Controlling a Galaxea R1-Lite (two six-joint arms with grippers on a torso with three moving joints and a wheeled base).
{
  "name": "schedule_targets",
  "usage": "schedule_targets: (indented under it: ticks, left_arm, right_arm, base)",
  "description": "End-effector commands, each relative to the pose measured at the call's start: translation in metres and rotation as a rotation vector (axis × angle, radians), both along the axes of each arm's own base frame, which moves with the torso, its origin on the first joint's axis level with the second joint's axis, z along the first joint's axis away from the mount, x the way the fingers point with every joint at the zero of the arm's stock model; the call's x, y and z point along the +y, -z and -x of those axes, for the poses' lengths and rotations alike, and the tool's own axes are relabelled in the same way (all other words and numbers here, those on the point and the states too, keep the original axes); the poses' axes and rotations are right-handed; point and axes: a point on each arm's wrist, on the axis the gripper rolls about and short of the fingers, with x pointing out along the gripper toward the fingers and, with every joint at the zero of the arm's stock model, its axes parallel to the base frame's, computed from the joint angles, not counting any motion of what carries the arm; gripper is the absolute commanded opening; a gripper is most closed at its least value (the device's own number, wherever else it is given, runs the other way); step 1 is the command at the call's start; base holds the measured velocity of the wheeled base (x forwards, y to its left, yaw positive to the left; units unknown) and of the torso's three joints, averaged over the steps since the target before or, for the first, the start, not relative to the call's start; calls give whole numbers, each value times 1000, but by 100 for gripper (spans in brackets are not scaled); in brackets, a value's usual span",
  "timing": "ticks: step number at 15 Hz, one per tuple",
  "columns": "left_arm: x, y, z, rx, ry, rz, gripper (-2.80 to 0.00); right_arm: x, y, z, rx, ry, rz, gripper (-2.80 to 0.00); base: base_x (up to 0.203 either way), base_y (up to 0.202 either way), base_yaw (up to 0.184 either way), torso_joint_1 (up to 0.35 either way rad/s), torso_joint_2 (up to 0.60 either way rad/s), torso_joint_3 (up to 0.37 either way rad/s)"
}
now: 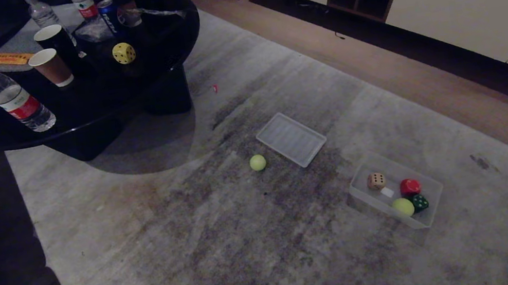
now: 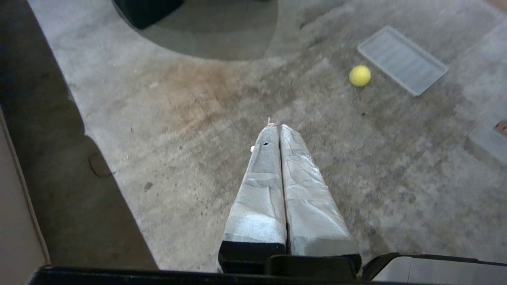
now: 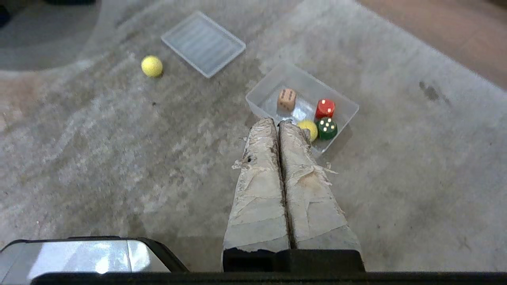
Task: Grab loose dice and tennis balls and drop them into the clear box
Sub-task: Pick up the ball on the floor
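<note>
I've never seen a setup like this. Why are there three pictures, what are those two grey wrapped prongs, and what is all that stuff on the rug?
It is a wheeled robot with two arms, seen through its own cameras. The wide picture comes from its head, looking down at the rug. The other two come from cameras on its wrists. The grey taped prongs are the fingers of each arm's grasping part: the left end effector and the right end effector. Both are shut and hold nothing.

On the rug sits a clear box holding a beige die, a red die, a dark green die and a tennis ball. A second tennis ball lies loose beside the flat clear lid. A yellow die rests on the black table, among bottles, cups and a can.
</note>
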Motion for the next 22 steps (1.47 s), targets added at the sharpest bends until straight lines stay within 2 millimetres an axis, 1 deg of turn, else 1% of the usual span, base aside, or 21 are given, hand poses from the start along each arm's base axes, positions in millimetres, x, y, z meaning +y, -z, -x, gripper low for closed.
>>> schedule_targets:
  ticks: [1,22]
  left_arm:
    - [0,0,0,3,-1,1,-280]
    - [0,0,0,3,-1,4,-280]
  right_arm:
    - [0,2,-1,10,-1,0,-280]
    - [0,2,-1,10,-1,0,-280]
  base:
    - [0,0,0,0,12,200]
    - [0,0,0,1,1,203]
